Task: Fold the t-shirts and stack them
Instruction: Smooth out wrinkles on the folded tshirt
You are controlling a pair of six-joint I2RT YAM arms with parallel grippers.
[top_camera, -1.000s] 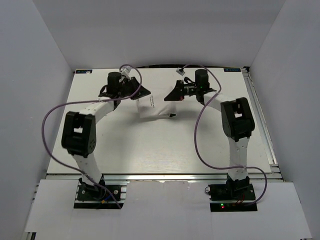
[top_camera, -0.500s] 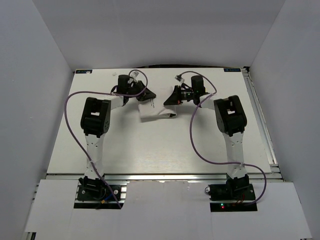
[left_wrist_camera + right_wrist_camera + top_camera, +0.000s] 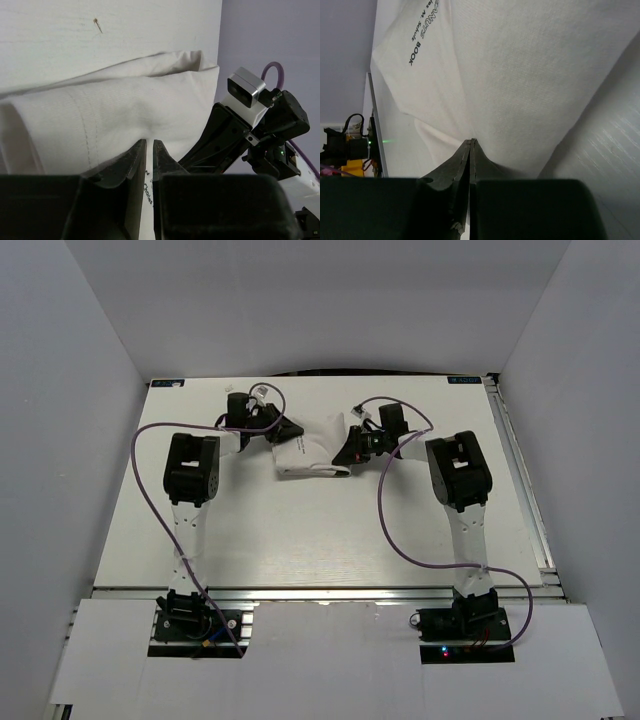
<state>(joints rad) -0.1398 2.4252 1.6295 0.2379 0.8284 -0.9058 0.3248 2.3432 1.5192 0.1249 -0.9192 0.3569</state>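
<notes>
The white t-shirt [image 3: 312, 454] lies bunched at the far middle of the table, partly folded over, with black print showing. My left gripper [image 3: 290, 431] is at its left edge and my right gripper [image 3: 346, 452] at its right edge. In the left wrist view the jaws [image 3: 149, 141] pinch a fold of the white cloth [image 3: 100, 110], with black lettering in the narrow gap. In the right wrist view the jaws [image 3: 471, 140] are shut on the cloth [image 3: 530, 75], which rises in a lifted sheet. No green sleeves or collar show.
The white table [image 3: 300, 540] has a metal rail [image 3: 527, 490] along its right edge and grey walls on three sides. Purple cables [image 3: 385, 520] loop beside both arms. The right arm's wrist [image 3: 250, 130] shows close by in the left wrist view.
Both grippers have come down lower with the shirt, staying at the far middle of the table. The cloth is more bunched between them.
</notes>
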